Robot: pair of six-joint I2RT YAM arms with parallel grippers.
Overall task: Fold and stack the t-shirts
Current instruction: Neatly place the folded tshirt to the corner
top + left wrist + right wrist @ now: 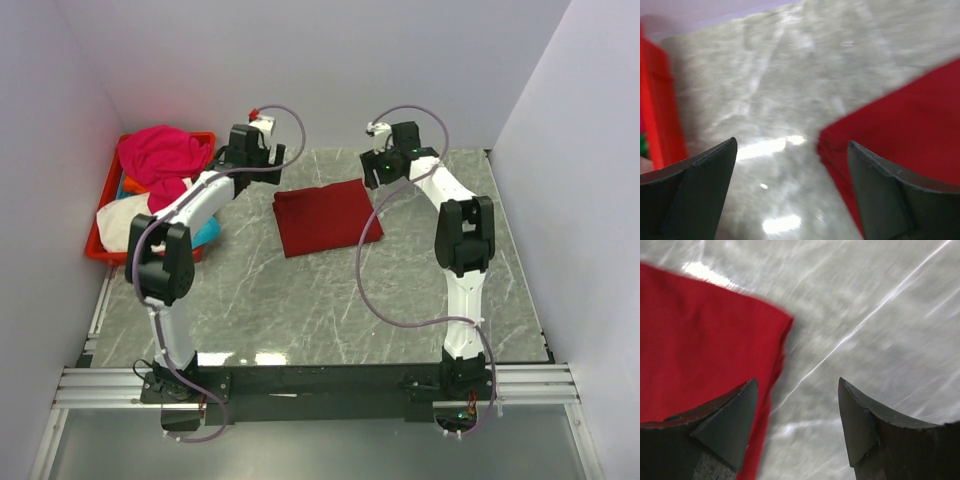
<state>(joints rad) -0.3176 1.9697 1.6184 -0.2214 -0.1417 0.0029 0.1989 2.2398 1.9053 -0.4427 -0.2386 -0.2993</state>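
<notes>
From above, I see the red crate (100,250) at the far left of the table (300,300). It is heaped with a magenta shirt (160,155), a cream-white shirt (120,222) and a cyan shirt (207,235). The dark red t-shirt (325,215) lies folded flat at far centre, with the left gripper (265,168) and the right gripper (377,172) above its far corners.

On the left wrist, my left gripper (791,142) is spread wide over bare marble. The shirt's layered corner (900,125) lies right, the crate wall (660,110) left.

On the right wrist, the right gripper (797,380) gapes too, gripping nothing, with the shirt's smooth corner (705,340) at left.

Left fingers (700,190) and right fingers (725,430) both spread apart, holding nothing
</notes>
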